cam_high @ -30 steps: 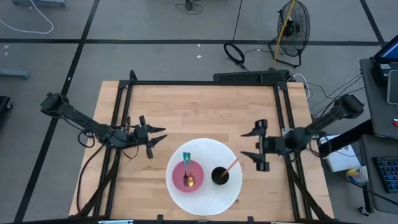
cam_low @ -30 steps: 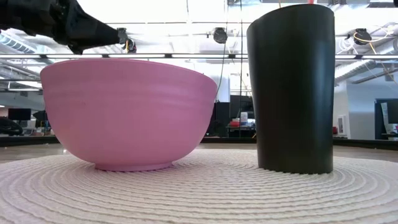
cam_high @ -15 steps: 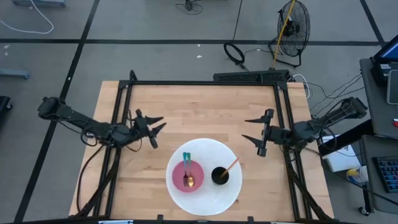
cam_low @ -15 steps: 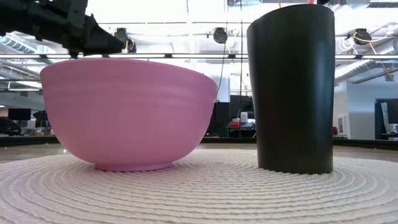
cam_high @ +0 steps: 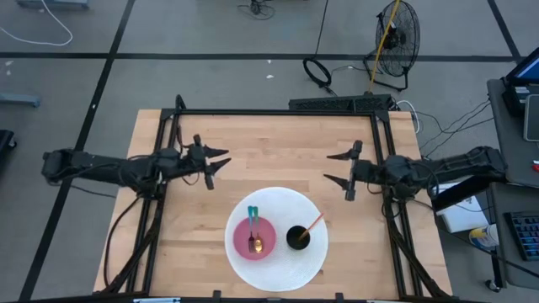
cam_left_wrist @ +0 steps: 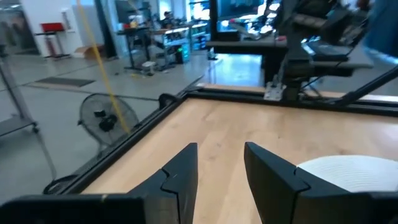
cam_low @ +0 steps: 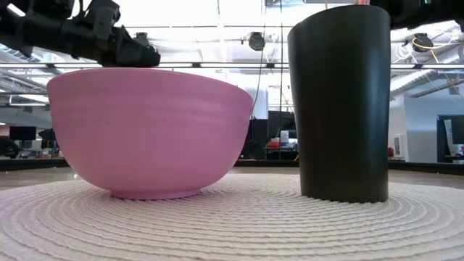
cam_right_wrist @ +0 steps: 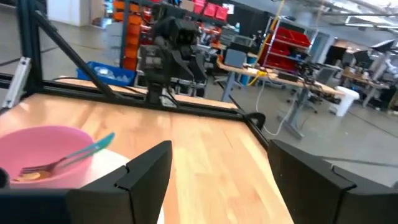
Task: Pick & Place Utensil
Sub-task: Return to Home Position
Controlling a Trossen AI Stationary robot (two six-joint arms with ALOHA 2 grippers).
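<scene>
L gripper (cam_high: 217, 160), R gripper (cam_high: 330, 167): fingers spread, empty, both drawn farther off round white woven mat (cam_high: 286, 202); tall black cup (cam_high: 296, 238) w/ orange straw (cam_high: 313, 223) set there; homing underway.

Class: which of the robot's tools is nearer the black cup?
Right. In the high view the right tool is up and slightly right of the black cup; the left tool lies farther away, up and left, past the pink bowl.
</scene>
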